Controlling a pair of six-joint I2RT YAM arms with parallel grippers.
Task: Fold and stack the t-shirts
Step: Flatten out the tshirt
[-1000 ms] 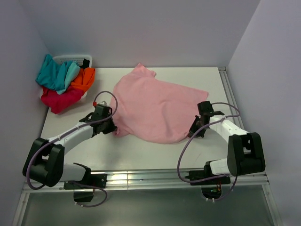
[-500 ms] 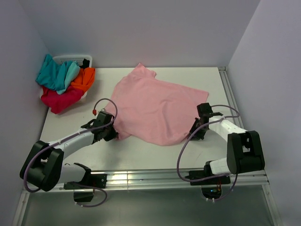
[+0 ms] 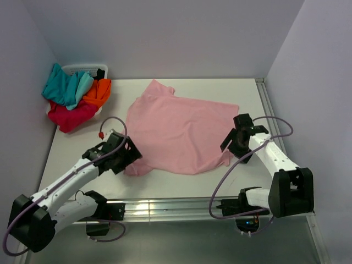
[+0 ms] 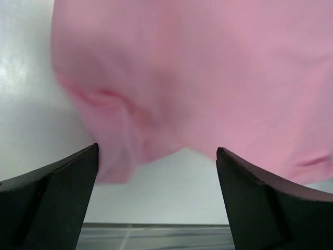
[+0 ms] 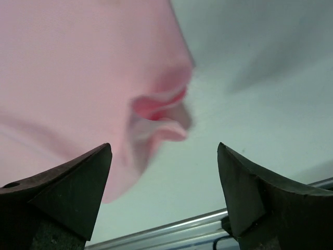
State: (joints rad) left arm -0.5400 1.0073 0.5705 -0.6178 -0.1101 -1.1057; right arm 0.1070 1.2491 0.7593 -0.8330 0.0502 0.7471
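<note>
With the left fingers (image 4: 49, 200) and right fingers (image 5: 57, 192) both gaping open, the pink t-shirt (image 3: 181, 132) is lying crosswise just ahead, one near corner facing each arm.

The light pink t-shirt (image 3: 179, 129) lies spread almost flat in the middle of the frame. One sleeve points to the upper left, and both lower corners are a little bunched. The teal t-shirt (image 3: 63, 85), the orange t-shirt (image 3: 98, 91) and the crimson t-shirt (image 3: 71, 114) are crumpled in one heap at the upper left.
</note>
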